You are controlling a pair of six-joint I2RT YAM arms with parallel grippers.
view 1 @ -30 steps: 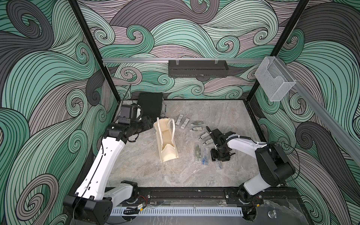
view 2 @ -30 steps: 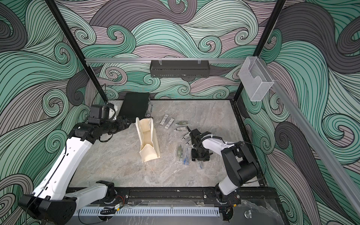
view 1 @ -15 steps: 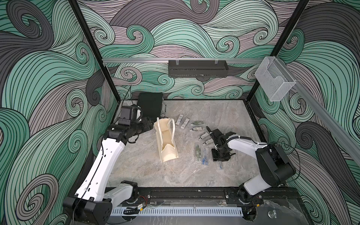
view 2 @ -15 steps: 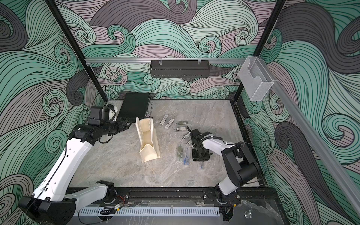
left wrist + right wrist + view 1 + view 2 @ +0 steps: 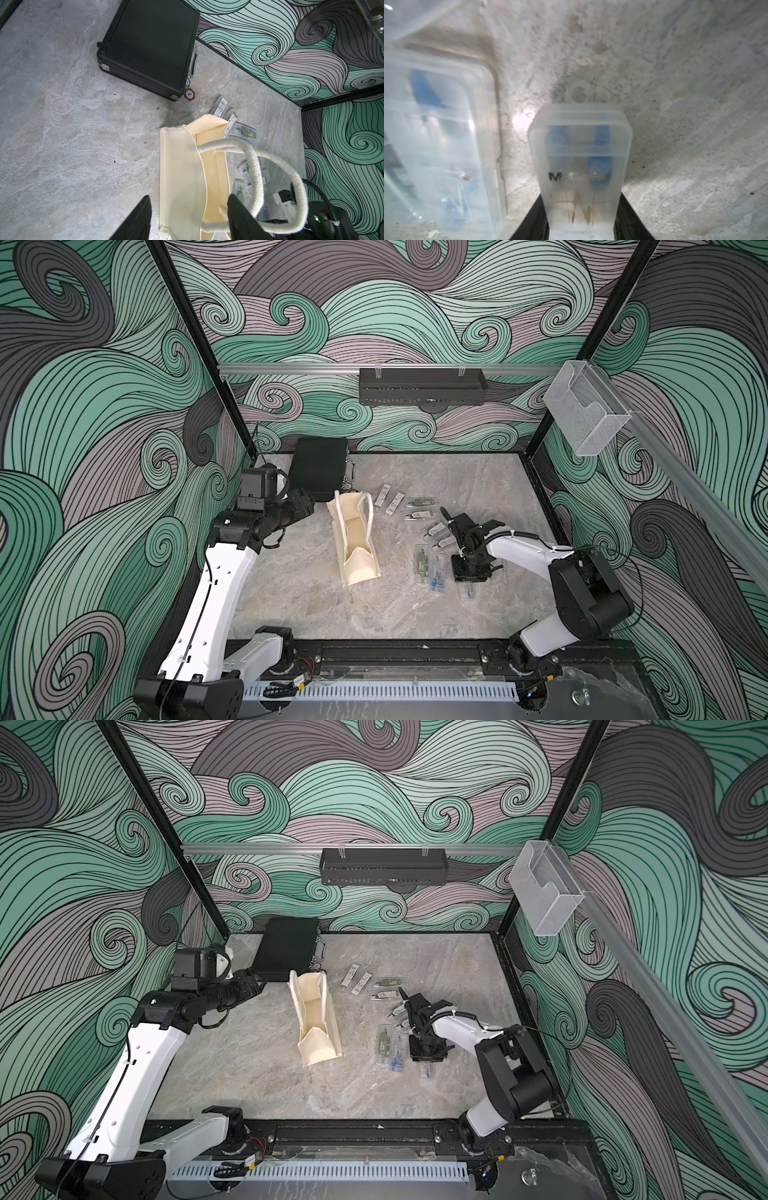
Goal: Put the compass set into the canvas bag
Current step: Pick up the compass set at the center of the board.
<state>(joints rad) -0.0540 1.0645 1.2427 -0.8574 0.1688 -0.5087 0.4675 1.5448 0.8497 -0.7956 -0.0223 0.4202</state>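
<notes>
The right gripper (image 5: 581, 197) is pointing straight down at the table (image 5: 457, 472). Its black fingers (image 5: 532, 222) are pressing on both long sides of the compass set (image 5: 580, 166), pinching it with no gap showing on either side. The set is lying flat on the grey, marble-veined top. It is a frosted plastic case with rounded corners and a small hanging loop at one end. Something blue and a few thin metal points are showing through the lid, though they are blurred.

In both top views most of the compass set (image 5: 468, 593) is hiding under the gripper (image 5: 469, 572), on the right half of the table. It is well apart from the canvas bag (image 5: 355, 539) and not in it.

Just beside the set, a second clear case (image 5: 440, 145) is lying flat, also carrying something blue. Next to that, a clear packet (image 5: 422, 564) is holding a green piece. More small clear packets (image 5: 420, 502) are lying scattered farther back.

The bag is resting left of that cluster. It is cream woven cloth, narrow and boxy, with thick corded handles (image 5: 255, 176) looping off its rim. Only its own pale cloth is showing inside.

The left gripper (image 5: 188, 196) is hovering near the bag's far end, its fingers spread wide and gripping nothing.

Behind it, a black hard case (image 5: 149, 47) is lying closed in the far left corner, ribbed on top with metal fittings. A round striped chip (image 5: 190, 94) is sitting just beside its corner.
</notes>
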